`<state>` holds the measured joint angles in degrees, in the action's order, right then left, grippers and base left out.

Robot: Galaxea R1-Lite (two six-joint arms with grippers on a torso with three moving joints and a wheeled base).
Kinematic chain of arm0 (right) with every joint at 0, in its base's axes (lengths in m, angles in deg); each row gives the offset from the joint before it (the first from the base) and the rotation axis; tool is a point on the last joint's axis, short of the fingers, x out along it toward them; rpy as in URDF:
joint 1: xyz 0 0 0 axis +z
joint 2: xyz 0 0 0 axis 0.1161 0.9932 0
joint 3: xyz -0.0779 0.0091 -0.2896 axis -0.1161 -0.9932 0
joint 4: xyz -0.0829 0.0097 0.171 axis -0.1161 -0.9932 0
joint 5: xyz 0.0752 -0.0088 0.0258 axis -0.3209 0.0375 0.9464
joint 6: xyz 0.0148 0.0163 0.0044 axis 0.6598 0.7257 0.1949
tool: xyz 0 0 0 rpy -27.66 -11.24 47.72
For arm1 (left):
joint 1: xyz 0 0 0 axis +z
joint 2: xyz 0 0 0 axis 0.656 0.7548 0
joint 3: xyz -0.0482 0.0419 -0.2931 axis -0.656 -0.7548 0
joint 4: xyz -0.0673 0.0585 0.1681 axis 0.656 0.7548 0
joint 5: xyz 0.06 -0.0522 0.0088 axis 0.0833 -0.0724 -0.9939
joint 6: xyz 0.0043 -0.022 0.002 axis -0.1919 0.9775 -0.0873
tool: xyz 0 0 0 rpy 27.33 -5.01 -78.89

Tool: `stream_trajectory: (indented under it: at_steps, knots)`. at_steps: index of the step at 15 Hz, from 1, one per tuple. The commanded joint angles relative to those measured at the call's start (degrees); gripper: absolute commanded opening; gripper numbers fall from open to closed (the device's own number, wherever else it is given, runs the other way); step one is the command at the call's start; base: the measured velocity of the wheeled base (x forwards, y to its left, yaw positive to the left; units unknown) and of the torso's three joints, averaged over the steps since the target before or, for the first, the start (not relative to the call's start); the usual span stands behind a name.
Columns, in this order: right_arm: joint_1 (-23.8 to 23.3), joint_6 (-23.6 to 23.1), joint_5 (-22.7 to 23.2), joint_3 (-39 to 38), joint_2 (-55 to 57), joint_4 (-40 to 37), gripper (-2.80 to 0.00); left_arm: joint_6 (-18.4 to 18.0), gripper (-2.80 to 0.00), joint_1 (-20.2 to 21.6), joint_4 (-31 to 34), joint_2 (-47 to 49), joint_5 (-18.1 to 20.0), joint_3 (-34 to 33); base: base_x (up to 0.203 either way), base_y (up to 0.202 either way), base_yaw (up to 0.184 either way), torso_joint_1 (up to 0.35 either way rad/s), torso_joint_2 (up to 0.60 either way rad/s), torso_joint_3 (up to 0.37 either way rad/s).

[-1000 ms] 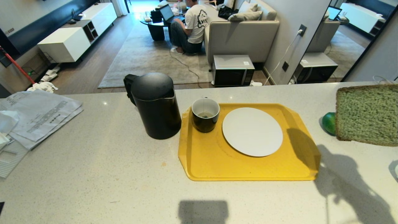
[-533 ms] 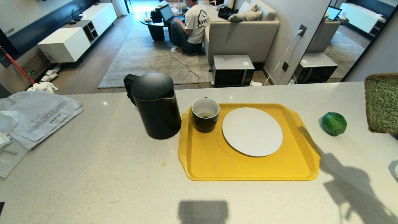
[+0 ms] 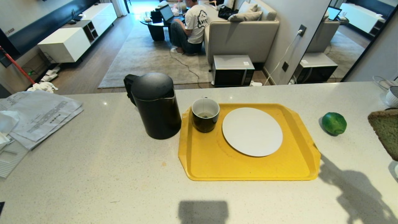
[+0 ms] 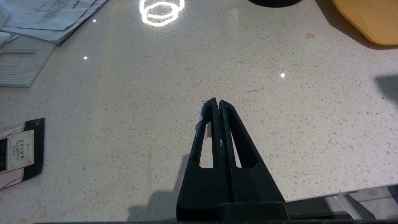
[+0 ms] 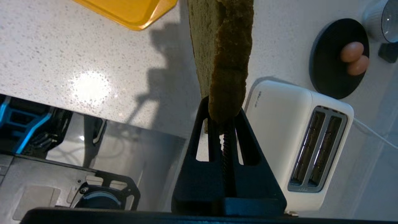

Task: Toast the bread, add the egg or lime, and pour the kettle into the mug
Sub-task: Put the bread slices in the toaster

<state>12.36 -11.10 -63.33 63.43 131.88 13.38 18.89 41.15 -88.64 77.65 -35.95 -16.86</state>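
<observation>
Two grippers to report. Right gripper (image 5: 224,119) is clamped on the bread (image 5: 222,53), pinching one crust edge; the slice hangs edge-on above the counter (image 3: 102,174), off the tray's right end. From the head view only a corner of the bread shows at the frame's right border, past the lime (image 3: 334,123). Left gripper (image 4: 218,105) is fully closed with nothing in it, hovering over bare counter near-left of the tray (image 3: 211,161).

Landmark = the yellow tray, mid-counter:
- mug (image 3: 205,114): on the tray, far-left corner, upright, something dark at the bottom of its white inside.
- plate (image 3: 252,131): white, flat on the tray, just right of the mug, nothing on it.
- kettle (image 3: 154,104): on the counter just off the tray's left edge, upright, lid on, handle turned away from the tray. Can't tell whether its base touches the tray.
- lime: on the counter, right of the tray, apart from it.
- toaster (image 5: 298,140): white, two slots, visible only in the right wrist view, on the counter beyond the tray's right end, beside the hanging slice. Slots look vacant.
- eggs (image 5: 354,57): two brown ones on a black dish (image 5: 326,62), next to the toaster.
- papers (image 3: 37,116): stacked well left of the tray, beyond the kettle.

Person sits on the floor in the room behind the counter, at a laptop.
</observation>
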Motion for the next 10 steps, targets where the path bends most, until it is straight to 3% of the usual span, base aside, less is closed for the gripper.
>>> stream_trajectory:
  at_steps: [1, 4, 10]
  knots:
    - [0.0, -0.2, -0.2, -0.7, 0.3, -0.4, -2.8, 0.0, -2.8, 0.0, 0.0, 0.0, 0.0, 0.0, 0.0, 0.0, 0.0, 0.0, 0.0, 0.0]
    - [0.1, 0.2, 0.4, -3.8, -1.6, 0.7, -2.8, 0.0, -2.8, 0.0, 0.0, 0.0, 0.0, 0.0, 0.0, 0.0, 0.0, 0.0, 0.0, 0.0]
    - [0.0, 2.3, 2.1, -14.8, -5.3, 14.0, -2.8, 0.0, -2.8, 0.0, 0.0, 0.0, 0.0, 0.0, 0.0, 0.0, 0.0, 0.0, 0.0, 0.0]
